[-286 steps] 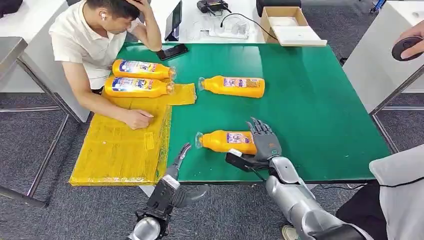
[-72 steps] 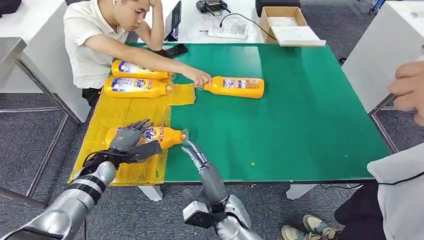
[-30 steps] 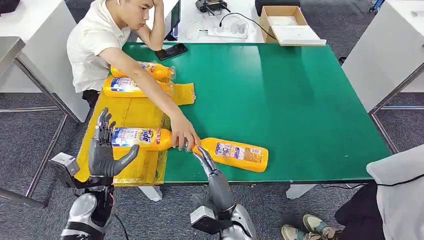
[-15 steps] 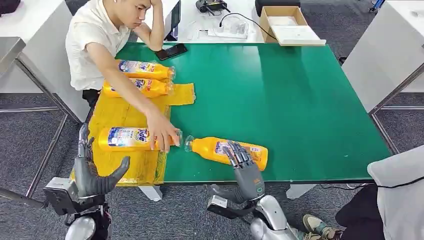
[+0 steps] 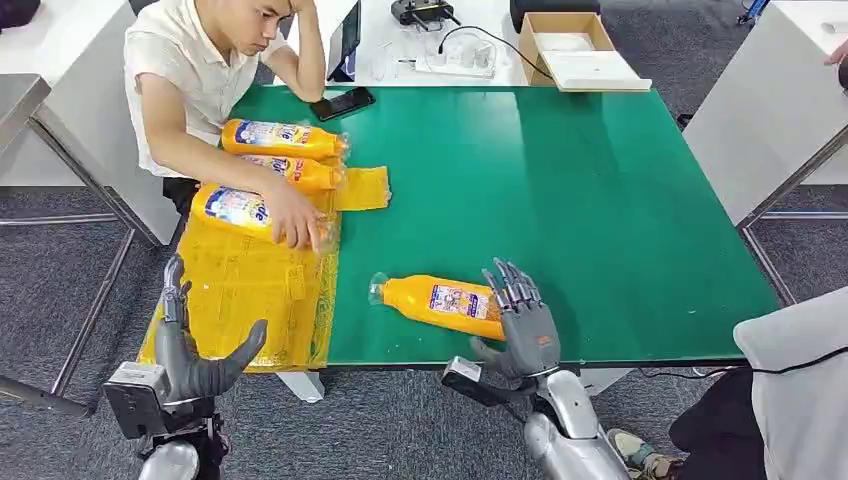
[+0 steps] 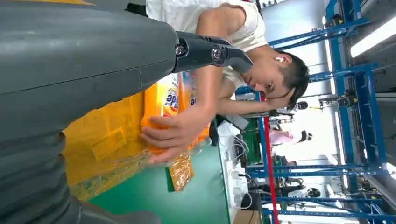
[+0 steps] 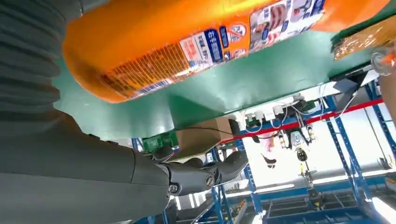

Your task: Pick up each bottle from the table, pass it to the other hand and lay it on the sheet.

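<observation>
An orange bottle [image 5: 438, 300] lies on its side on the green table [image 5: 600, 200], cap end toward the yellow sheet [image 5: 240, 290]. My right hand [image 5: 520, 325] is open at the bottle's base end, fingers spread above it and not closed around it. Seen from the right wrist, the bottle [image 7: 187, 42] lies close over the hand. My left hand [image 5: 195, 355] is open and holds nothing, at the sheet's near edge. Three more bottles lie at the sheet's far end; a person's hand [image 5: 295, 220] rests on the nearest one [image 5: 235, 207], also seen from the left wrist [image 6: 163, 100].
A person sits at the table's far left corner, arm stretched over the sheet. A phone [image 5: 343, 103] lies on the far edge, with a cardboard box [image 5: 580, 50] beyond it. Another person [image 5: 800, 380] stands at the near right. A white table [image 5: 770, 100] stands to the right.
The person has slid the bottle on the sheet away toward the two far bottles. My right hand has shifted right, to the base end of the bottle on the table. My left hand has risen and moved left.
</observation>
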Action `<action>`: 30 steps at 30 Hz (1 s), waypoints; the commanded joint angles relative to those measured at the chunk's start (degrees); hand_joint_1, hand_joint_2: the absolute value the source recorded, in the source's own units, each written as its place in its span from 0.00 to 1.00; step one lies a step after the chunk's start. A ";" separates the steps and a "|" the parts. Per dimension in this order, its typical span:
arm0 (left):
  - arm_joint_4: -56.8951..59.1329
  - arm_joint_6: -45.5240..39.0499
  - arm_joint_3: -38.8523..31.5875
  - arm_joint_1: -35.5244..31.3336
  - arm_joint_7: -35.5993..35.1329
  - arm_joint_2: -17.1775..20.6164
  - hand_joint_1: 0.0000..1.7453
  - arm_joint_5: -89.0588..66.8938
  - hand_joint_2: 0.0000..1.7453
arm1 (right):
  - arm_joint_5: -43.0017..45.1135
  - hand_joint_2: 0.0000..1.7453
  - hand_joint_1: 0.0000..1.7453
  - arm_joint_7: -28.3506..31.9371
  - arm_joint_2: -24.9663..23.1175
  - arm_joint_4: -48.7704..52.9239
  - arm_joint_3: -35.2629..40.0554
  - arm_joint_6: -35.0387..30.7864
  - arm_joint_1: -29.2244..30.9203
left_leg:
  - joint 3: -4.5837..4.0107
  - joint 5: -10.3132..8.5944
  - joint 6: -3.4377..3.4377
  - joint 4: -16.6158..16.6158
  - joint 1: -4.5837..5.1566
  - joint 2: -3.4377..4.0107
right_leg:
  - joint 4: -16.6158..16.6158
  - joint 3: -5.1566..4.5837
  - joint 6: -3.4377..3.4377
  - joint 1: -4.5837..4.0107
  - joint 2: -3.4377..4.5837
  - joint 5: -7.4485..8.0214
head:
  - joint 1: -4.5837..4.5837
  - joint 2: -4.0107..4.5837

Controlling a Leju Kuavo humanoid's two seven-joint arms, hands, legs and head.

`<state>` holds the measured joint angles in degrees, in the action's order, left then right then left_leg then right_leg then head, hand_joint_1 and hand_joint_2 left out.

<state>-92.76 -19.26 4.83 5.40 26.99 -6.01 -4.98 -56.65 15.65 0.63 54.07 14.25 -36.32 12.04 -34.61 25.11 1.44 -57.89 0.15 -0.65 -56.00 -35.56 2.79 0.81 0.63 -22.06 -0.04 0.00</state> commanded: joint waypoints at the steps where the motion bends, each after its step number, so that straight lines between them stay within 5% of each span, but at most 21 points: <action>1: 1.82 -0.05 0.88 -1.15 -0.32 -0.10 0.00 0.09 1.00 | -0.01 1.00 0.00 -0.31 0.00 -4.96 -0.86 -2.70 2.66 | 0.32 0.10 -0.10 0.07 -0.03 0.04 | 0.05 0.31 -0.12 -0.06 -0.06 -0.11 | 0.00 0.02; 4: 2.03 0.20 1.17 -1.30 -0.61 0.13 0.00 0.06 1.00 | 0.65 1.00 0.00 -0.61 -0.05 -5.70 -0.78 -1.15 3.24 | 0.32 0.12 -0.11 0.03 -0.04 0.03 | 0.02 0.32 -0.12 -0.07 -0.08 -0.14 | 0.00 0.00; 19: 12.54 7.63 2.15 -7.74 -6.75 1.72 0.00 2.23 1.00 | 9.85 1.00 0.00 -6.42 -1.04 -24.46 3.75 26.71 13.33 | 0.53 0.06 -0.13 0.15 -0.07 0.19 | 0.12 0.47 -0.16 -0.10 0.02 -0.05 | 0.02 0.00; 30: 12.16 14.53 3.19 -8.20 -9.40 2.46 0.00 5.88 1.00 | 11.23 1.00 0.00 -10.66 -0.40 -26.72 7.05 33.94 16.07 | 1.21 0.17 -0.18 0.04 -0.07 0.28 | 0.14 0.60 -0.29 -0.11 0.16 -0.14 | 0.00 0.00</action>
<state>-85.00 -9.47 6.51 -0.33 19.37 -5.38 -2.36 -46.75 7.19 -0.22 36.46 16.81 -8.94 26.27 -33.17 25.54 1.30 -57.85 0.13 -0.23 -55.88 -34.94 2.61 0.77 1.02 -22.29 -0.04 0.00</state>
